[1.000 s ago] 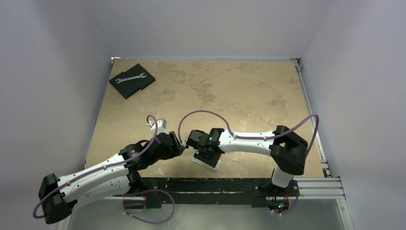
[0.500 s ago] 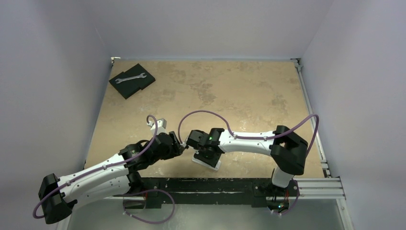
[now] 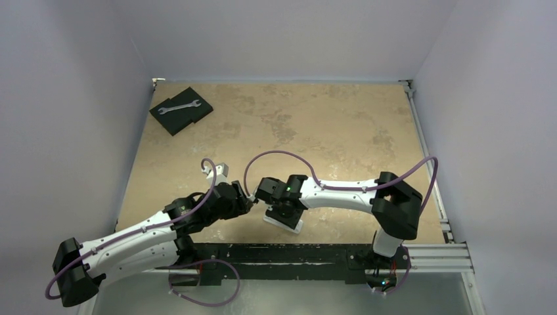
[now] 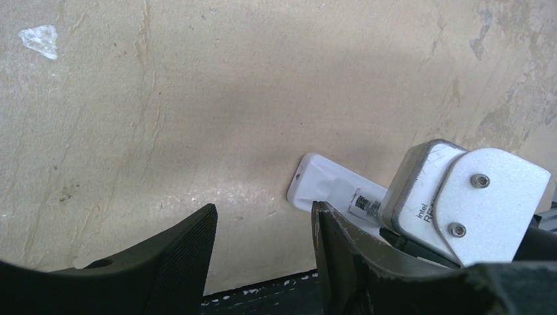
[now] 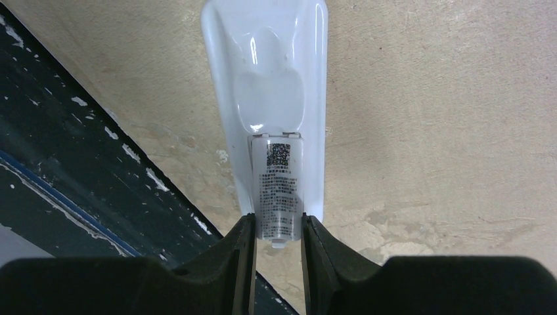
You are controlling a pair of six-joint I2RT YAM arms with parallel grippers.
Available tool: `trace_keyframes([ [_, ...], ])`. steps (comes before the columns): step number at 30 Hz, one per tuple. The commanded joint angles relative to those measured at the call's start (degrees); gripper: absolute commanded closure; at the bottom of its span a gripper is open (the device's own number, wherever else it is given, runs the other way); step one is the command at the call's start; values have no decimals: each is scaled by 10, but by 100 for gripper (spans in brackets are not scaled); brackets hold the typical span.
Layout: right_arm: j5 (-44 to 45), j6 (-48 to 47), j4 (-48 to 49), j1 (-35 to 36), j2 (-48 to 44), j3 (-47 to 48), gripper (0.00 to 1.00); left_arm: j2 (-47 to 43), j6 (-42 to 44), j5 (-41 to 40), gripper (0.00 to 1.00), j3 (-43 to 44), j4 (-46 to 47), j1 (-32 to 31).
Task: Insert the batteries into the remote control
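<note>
While the remote control [image 5: 263, 39] lies back-up at the table [image 5: 427, 98]'s near edge, my right pincer [image 5: 277, 220] is clamped on its labelled panel [image 5: 278, 184]; my left pincer [image 4: 263, 210] hangs apart, empty, beside. No batteries show. Probably I'm opening the bay: next, slide the panel off squarely.

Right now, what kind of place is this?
Probably a robot lab test bench: a left arm and right arm bolted to a metal rail at a walled-in table, with a wrench on a dark pad.
</note>
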Motion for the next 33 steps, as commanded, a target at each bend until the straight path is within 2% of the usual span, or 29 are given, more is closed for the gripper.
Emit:
trace_keyframes([
  [1, -12, -7, -7, 1, -10, 25, 81, -8, -2, -4, 46, -2, 14, -2],
  [33, -16, -6, -7, 5, -12, 10, 82, -2, -2, 2, 46, -3, 23, -2],
])
